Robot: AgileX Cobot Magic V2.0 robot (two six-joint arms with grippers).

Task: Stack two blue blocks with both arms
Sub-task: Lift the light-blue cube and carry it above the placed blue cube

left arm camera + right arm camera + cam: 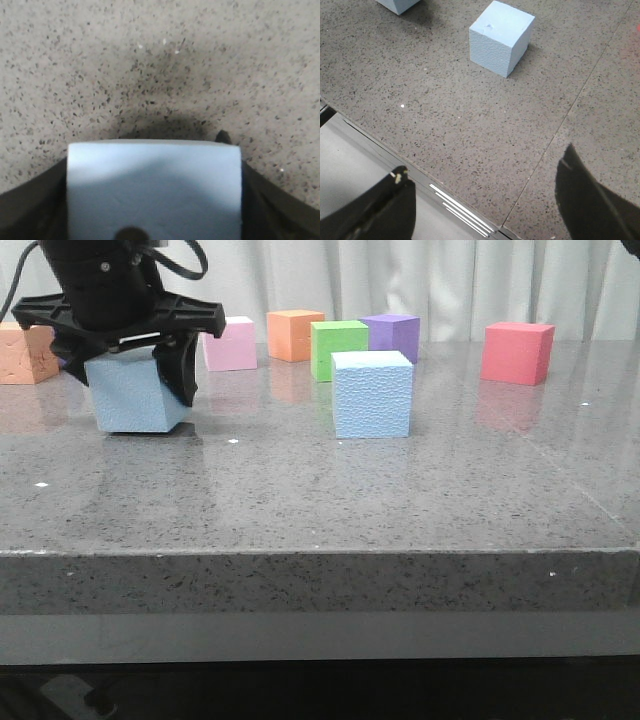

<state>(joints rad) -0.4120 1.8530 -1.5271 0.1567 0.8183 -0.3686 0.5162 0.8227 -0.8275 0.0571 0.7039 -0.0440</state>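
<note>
grey speckled table (300,500), blue blocks (372,393), coloured cubes (517,352)

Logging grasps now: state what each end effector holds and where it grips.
Left end effector grips a blue block by its opposite side faces, near the top. Right end effector is open, holding nothing.

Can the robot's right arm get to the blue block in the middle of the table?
Probably yes. The right gripper is open and hangs near the table edge, and only bare table lies between it and the free blue block. The left gripper holds the other one.
</note>
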